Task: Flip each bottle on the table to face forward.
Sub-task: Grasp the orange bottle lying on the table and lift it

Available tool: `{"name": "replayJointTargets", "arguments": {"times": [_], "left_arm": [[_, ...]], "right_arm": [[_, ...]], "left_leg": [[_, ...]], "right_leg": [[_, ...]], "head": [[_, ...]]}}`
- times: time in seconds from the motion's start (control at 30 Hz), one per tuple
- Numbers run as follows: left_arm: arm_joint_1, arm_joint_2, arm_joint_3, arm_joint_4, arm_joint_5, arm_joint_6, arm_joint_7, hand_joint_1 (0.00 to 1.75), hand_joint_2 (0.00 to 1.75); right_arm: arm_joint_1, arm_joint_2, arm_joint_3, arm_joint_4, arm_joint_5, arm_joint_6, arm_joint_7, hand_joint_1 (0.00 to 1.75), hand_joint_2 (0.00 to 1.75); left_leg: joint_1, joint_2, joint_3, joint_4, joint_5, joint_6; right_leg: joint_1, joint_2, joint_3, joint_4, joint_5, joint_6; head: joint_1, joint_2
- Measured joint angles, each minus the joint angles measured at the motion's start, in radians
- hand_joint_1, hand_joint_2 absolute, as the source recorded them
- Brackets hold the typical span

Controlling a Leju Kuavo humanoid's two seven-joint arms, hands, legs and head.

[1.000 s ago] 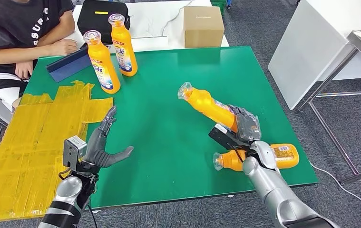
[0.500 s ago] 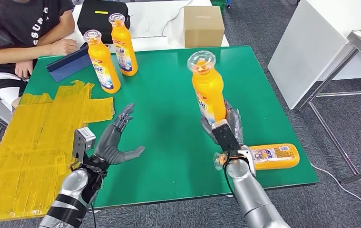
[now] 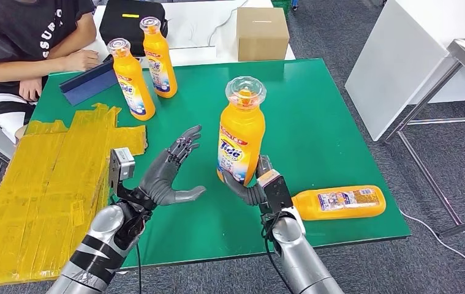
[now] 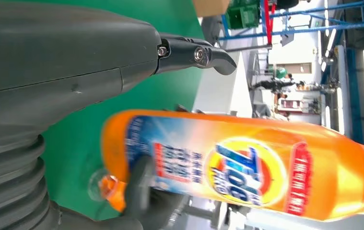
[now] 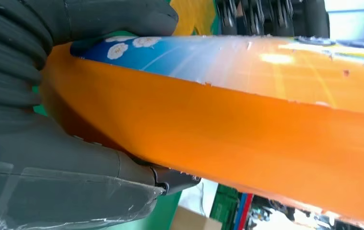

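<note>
At the far left a person (image 3: 21,43) in a dark shirt sits at the table's corner, forearms resting by a dark blue folder (image 3: 89,81). Yellow tape (image 3: 52,177) covers the left part of the green table (image 3: 315,110). Two orange bottles stand upright near the far left edge, the nearer bottle (image 3: 132,79) just in front of the farther bottle (image 3: 158,58), both with labels turned toward the camera. The left hand (image 3: 165,177) hovers above the table, empty, with fingers spread and palm turned toward the middle. Just beside it, the held bottle (image 3: 242,131) is upright, long axis vertical, clear cap at the top, its Tide label facing the robot; its base is held well above the table. The right hand (image 3: 255,184) grips this bottle around its lower body, thumb and fingers wrapped on either side. Right of that, a lying bottle (image 3: 340,202) rests on its side near the front right edge, long axis running left to right, its neck hidden behind the right hand. Beyond the table's far edge sit a black bag (image 3: 125,18) and a cardboard box (image 3: 261,33).
</note>
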Motion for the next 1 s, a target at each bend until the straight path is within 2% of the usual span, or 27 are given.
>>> {"name": "replayJointTargets", "arguments": {"times": [0.23, 0.7, 1.0], "left_arm": [[-0.025, -0.022, -0.035, 0.011, 0.142, 0.017, 0.029, 0.0, 1.75], [-0.033, -0.025, -0.058, 0.013, 0.171, 0.029, 0.034, 0.0, 1.75], [-0.04, -0.032, -0.09, 0.006, 0.228, 0.033, 0.037, 0.0, 1.75]], "right_arm": [[0.001, 0.03, 0.074, 0.065, 0.006, 0.009, -0.01, 1.75, 1.75], [0.002, 0.041, 0.118, 0.122, 0.014, -0.004, -0.016, 1.75, 1.75], [-0.005, 0.044, 0.141, 0.173, 0.064, -0.113, -0.027, 1.75, 1.75]], "left_leg": [[0.0, 0.0, 0.0, 0.0, 0.0, 0.0], [0.0, 0.0, 0.0, 0.0, 0.0, 0.0], [0.0, 0.0, -0.001, 0.0, 0.0, 0.0]], "right_leg": [[0.0, 0.0, 0.0, 0.0, 0.0, 0.0], [0.0, 0.0, 0.0, 0.0, 0.0, 0.0], [0.0, 0.0, 0.0, 0.0, 0.0, 0.0]], "head": [[0.0, 0.0], [0.0, 0.0], [0.0, 0.0]]}}
